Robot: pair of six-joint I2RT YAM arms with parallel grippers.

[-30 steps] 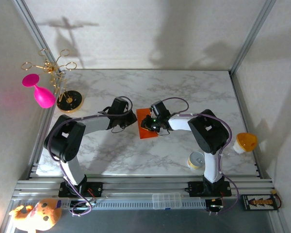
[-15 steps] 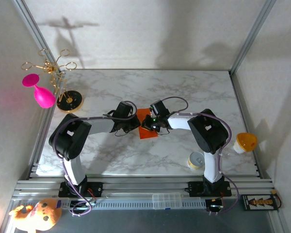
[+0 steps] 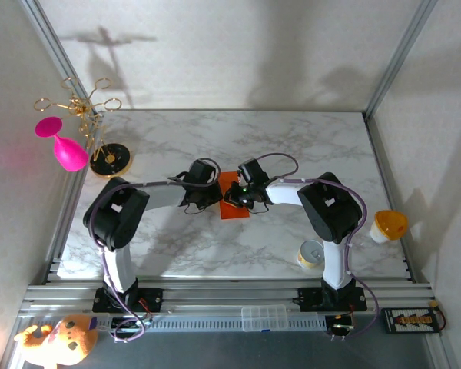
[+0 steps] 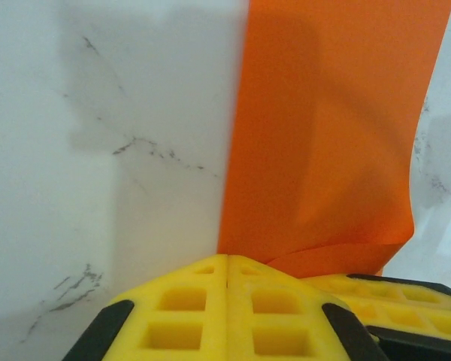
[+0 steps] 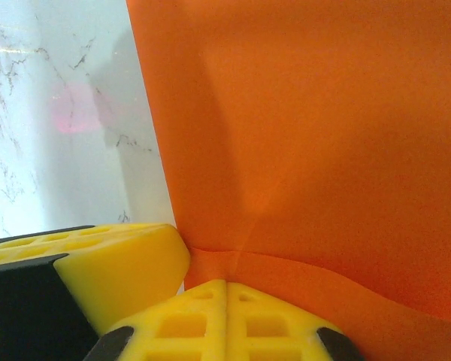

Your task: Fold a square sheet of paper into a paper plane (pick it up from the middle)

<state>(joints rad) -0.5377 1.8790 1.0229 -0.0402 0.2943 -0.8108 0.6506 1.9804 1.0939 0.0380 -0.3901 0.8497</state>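
At the near edge, below the arm bases, a plush toy [image 3: 54, 340] lies at the left corner. On the marble desk [image 3: 292, 146], a small yellow can [image 3: 311, 254] stands just beside the right arm's base, and an orange-yellow cup [image 3: 389, 224] sits at the desk's right edge. Further in, both arms bend inward and meet at mid-desk over the square sheet of paper [image 3: 232, 209], which lies bright orange between them with its near end uncovered. The left tool [image 4: 227, 259] has its yellow fingers pressed flat together, no gap at the seam, and the sheet's left edge runs straight into that seam, where the near end of the paper buckles into a raised flap. The right tool [image 5: 227, 284] is likewise clamped tight, the paper creasing right at its tips and rising away from them; the left tool's yellow finger sits just beside it. At the far left, a pink goblet [image 3: 61, 146] hangs tilted on a gold wire rack [image 3: 88, 115], well apart from the paper.
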